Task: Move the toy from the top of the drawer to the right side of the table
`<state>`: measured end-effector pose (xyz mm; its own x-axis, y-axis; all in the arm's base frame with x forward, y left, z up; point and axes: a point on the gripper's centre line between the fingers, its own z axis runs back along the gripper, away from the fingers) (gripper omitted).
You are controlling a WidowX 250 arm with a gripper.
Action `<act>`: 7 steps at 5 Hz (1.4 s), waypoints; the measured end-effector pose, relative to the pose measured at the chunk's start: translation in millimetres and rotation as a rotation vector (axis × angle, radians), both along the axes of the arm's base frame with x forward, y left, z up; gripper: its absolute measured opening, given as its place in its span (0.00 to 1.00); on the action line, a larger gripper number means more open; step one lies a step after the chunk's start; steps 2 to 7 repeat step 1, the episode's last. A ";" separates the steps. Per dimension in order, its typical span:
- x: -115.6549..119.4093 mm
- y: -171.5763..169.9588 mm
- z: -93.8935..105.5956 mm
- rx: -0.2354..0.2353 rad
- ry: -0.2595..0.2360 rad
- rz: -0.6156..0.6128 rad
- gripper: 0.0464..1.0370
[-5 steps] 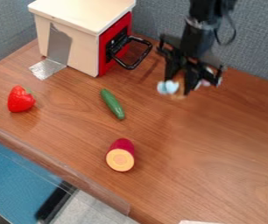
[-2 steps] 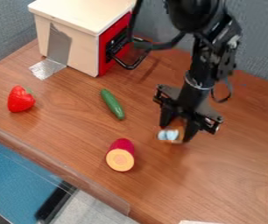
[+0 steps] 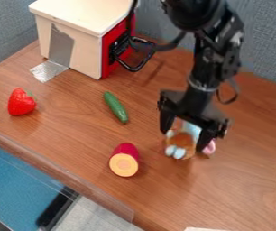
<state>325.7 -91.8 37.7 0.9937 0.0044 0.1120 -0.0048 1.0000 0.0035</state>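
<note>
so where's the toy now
The toy is right of centre in the camera view, at the gripper, with the cut vegetable to its lower left.

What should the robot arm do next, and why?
Probably lift the gripper straight up: its fingers stand spread on either side of the toy, which seems to rest on the table, right of the cucumber.

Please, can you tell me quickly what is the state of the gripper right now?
Gripper: open, its fingers spread apart with the small toy between them.
</note>
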 end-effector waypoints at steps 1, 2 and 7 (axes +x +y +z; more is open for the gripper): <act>-2.9 -1.9 29.8 -0.053 -0.057 -0.023 0.96; -2.9 -1.9 29.8 -0.053 -0.057 -0.023 0.96; -2.9 -1.9 29.8 -0.053 -0.057 -0.023 0.96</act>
